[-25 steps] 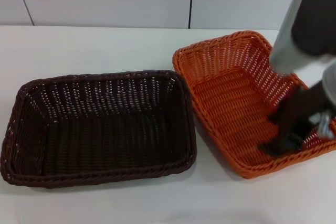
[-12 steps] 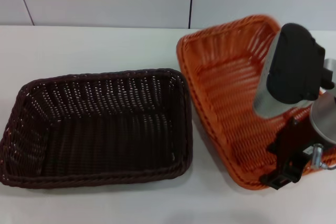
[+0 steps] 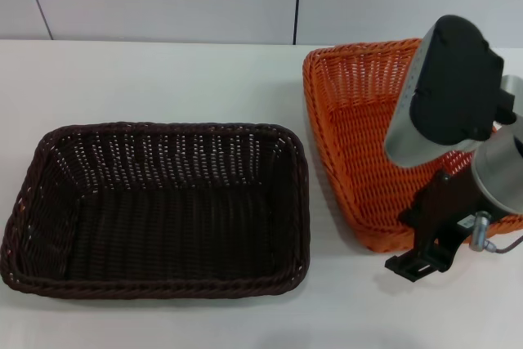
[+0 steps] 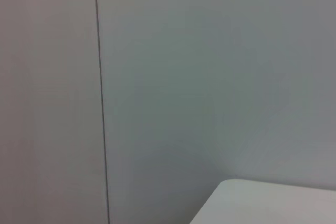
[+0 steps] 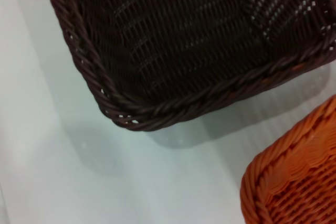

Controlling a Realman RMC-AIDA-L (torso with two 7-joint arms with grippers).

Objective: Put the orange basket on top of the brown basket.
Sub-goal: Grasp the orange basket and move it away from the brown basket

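Open white table (image 3: 163, 71) beyond brown basket (image 3: 163, 202); narrow gap beside orange basket (image 3: 359, 136), crowded by right gripper (image 3: 425, 255).

Even, diffuse overhead light keeps the white bench (image 3: 163, 71) bright, without glare. The brown basket (image 3: 159, 210) casts only a thin soft shadow along its near rim. Beside it, the orange basket (image 3: 359, 136) throws a faint shadow. The wall by the bench corner looks flat grey.
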